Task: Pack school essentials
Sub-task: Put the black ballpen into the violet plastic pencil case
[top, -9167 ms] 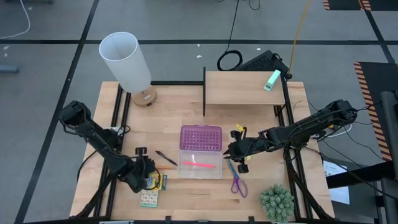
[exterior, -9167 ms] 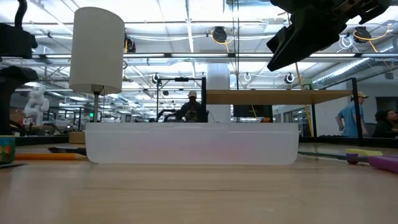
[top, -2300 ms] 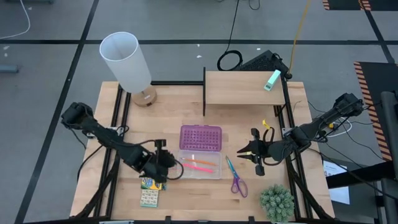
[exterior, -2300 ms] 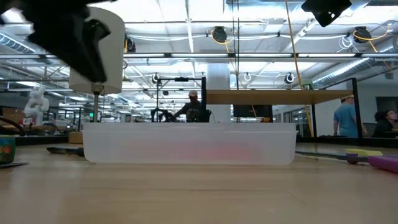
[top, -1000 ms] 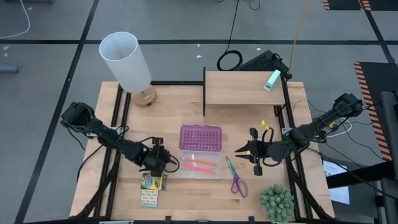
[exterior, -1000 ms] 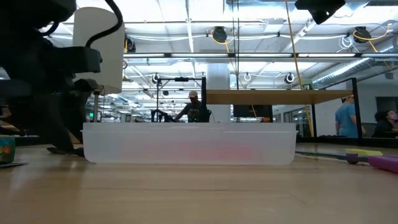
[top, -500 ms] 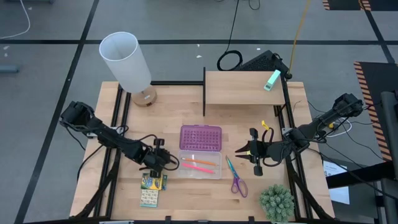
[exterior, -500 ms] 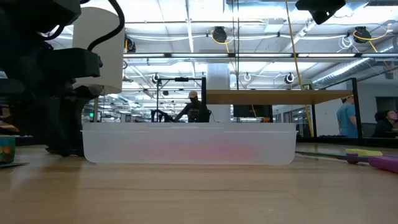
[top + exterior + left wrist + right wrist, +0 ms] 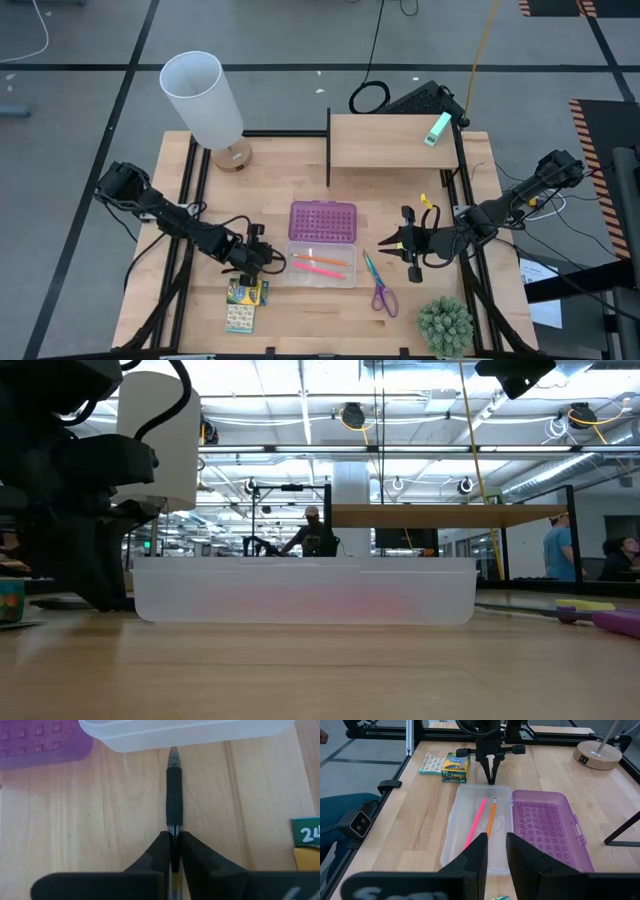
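A clear case (image 9: pixel 320 265) holds a pink pen (image 9: pixel 476 822) and an orange pencil (image 9: pixel 491 817); its purple studded lid (image 9: pixel 323 221) lies open on the far side. My left gripper (image 9: pixel 271 262) is down at the case's left wall, shut on a dark pen (image 9: pixel 173 795) that lies on the table. The yellow-green crayon box (image 9: pixel 246 293) and a pale patterned pack (image 9: pixel 238 318) lie near it. Purple-handled scissors (image 9: pixel 381 291) lie right of the case. My right gripper (image 9: pixel 386 243) hovers open beyond them, holding nothing. My left gripper pinches the dark pen between its two fingers just behind the black grip (image 9: pixel 173 831). The fingers come slanting down from the table's left and lie along the pen. The pen rests on the table with its tip (image 9: pixel 173 754) at the case's left wall.
A white lamp (image 9: pixel 205 100) stands at the far left. A wooden shelf (image 9: pixel 390 140) with a mint-green block (image 9: pixel 437 128) stands at the back. A small plant (image 9: pixel 445 325) sits at the near right corner. People show in the room behind.
My left gripper has edged a little toward the case's left wall, staying low over the table. My right arm has risen.
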Motion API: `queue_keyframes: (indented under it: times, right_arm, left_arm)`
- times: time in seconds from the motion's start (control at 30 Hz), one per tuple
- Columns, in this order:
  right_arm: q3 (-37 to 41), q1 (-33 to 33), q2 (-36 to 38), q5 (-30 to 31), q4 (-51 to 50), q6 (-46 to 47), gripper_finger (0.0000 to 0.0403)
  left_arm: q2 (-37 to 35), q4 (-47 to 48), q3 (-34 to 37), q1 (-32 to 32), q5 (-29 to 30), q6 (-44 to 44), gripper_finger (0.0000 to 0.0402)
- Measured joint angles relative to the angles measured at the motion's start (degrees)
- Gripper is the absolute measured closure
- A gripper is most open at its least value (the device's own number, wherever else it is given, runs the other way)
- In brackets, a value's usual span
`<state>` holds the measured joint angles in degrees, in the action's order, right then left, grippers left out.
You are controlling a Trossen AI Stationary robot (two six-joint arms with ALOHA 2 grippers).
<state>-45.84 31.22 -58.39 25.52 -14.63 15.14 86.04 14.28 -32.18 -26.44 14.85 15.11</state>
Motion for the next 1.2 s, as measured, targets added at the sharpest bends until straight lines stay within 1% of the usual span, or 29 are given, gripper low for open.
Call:
queue_keyframes:
  times: [0.37, 0.53, 0.63, 0.77, 0.9, 1.2]
  right_arm:
    - [0.0, 0.0, 0.0, 0.0, 0.0, 0.0, 0.0337]
    - [0.0, 0.0, 0.0, 0.0, 0.0, 0.0, 0.0337]
    - [0.0, 0.0, 0.0, 0.0, 0.0, 0.0, 0.0337]
    - [0.0, 0.0, 0.0, 0.0, 0.0, 0.0, 0.0337]
    - [0.0, 0.0, 0.0, 0.1, 0.0, 0.1, 0.0337]
    - [0.0, 0.0, 0.0, 0.2, 0.0, 0.2, 0.0337]
  left_arm:
    - [-0.1, 0.2, 0.1, 0.0, 0.2, 0.0, 0.0357]
    - [-2.0, 0.4, 0.2, 0.1, 0.2, 0.0, 0.0356]
    - [-4.0, 2.2, 0.5, 0.2, 0.8, 0.6, 0.0356]
    - [-6.4, 4.9, 0.4, 0.1, 0.9, 3.6, 0.0356]
    - [-7.3, 8.8, 0.4, 0.1, 0.8, 8.0, 0.0356]
    - [-10.2, 9.4, -0.6, -1.0, 0.8, 11.0, 0.0355]
